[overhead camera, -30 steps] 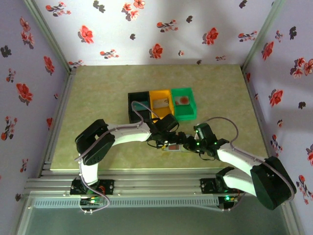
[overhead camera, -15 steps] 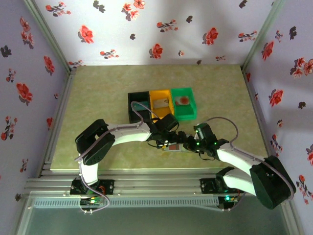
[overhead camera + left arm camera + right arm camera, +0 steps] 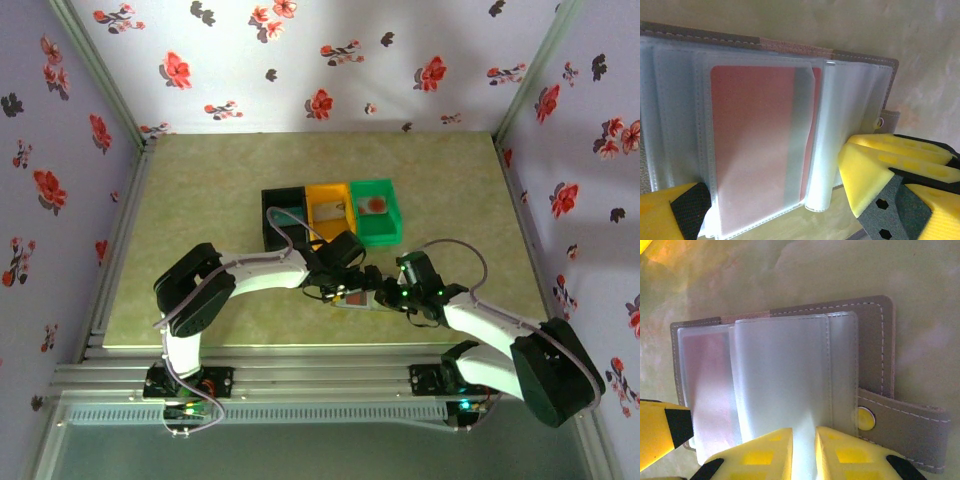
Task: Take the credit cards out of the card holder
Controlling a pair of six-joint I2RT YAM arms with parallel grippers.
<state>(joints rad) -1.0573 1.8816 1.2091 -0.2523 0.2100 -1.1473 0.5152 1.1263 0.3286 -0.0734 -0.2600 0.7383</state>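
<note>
The card holder (image 3: 358, 299) lies open on the table between both grippers, its grey cover (image 3: 871, 345) with a snap strap underneath. Its clear plastic sleeves (image 3: 850, 115) fan upward. A red-pink credit card (image 3: 755, 150) sits inside one sleeve, also seen as a pink card (image 3: 705, 375) in the right wrist view. My left gripper (image 3: 770, 177) is open wide, its fingers (image 3: 875, 170) straddling the sleeve stack. My right gripper (image 3: 804, 440) is part open at the lower edge of one clear sleeve (image 3: 782, 375). A pale card with a red blot (image 3: 373, 206) lies in the green bin.
Three bins stand in a row just behind the card holder: black (image 3: 271, 222), orange (image 3: 317, 213) with a grey card (image 3: 335, 208) in it, and green (image 3: 394, 218). Flowered walls close off the back and both sides. Bare table stretches left and right.
</note>
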